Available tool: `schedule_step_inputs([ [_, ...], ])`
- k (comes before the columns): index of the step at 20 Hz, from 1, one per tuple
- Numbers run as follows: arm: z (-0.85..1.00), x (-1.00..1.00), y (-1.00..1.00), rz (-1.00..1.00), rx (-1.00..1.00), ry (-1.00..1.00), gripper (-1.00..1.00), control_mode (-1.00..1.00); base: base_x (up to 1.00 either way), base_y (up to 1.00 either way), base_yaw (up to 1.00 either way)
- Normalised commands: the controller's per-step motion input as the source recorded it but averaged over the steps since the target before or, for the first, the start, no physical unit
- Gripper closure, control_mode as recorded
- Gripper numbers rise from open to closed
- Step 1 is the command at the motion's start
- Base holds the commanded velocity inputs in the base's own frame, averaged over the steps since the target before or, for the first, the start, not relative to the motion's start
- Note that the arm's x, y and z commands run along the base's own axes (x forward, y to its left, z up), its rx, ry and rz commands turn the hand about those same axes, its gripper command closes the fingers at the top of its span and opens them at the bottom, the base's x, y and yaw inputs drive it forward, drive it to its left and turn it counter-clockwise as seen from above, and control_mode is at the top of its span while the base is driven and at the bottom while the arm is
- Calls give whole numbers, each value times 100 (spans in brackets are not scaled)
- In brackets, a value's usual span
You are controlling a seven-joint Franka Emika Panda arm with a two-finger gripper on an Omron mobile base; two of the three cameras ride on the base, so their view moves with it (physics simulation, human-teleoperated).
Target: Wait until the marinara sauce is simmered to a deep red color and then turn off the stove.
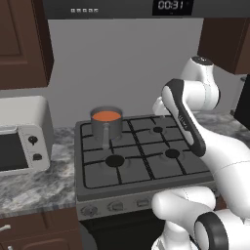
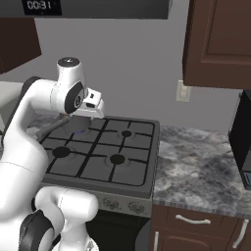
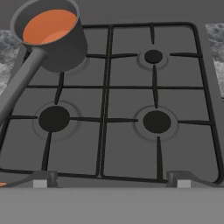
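In the left base view, the stove (image 1: 141, 154) sits in the stone tabletop (image 1: 34, 183). A grey pot (image 1: 106, 125) stands on the far left burner. The sauce (image 1: 106, 115) in it is orange-red. A white toaster oven (image 1: 22, 136) is on the left. The clock (image 1: 171, 5) above reads 00:31. The arm (image 1: 195, 127) bends over the right side of the stove.

In the right base view, the arm (image 2: 54, 105) reaches over the far left part of the stove (image 2: 105, 154). Small knobs (image 2: 120, 205) line the stove's front.

In the hand view, the pot (image 3: 52, 35) is at the far left, and its long handle (image 3: 19, 81) points toward the near side. The sauce (image 3: 49, 26) looks orange. The pincer (image 3: 111, 183) shows two grey tips set wide apart, holding nothing.
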Motion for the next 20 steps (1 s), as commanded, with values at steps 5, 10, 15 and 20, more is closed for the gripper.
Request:
schedule_step_inputs([
  [5,0,0,0,0,0,0,-100,-100,0,0,0],
  [10,0,0,0,0,0,0,-100,-100,0,0,0],
  [15,0,0,0,0,0,0,-100,-100,0,0,0],
  [20,0,0,0,0,0,0,-100,-100,0,0,0],
])
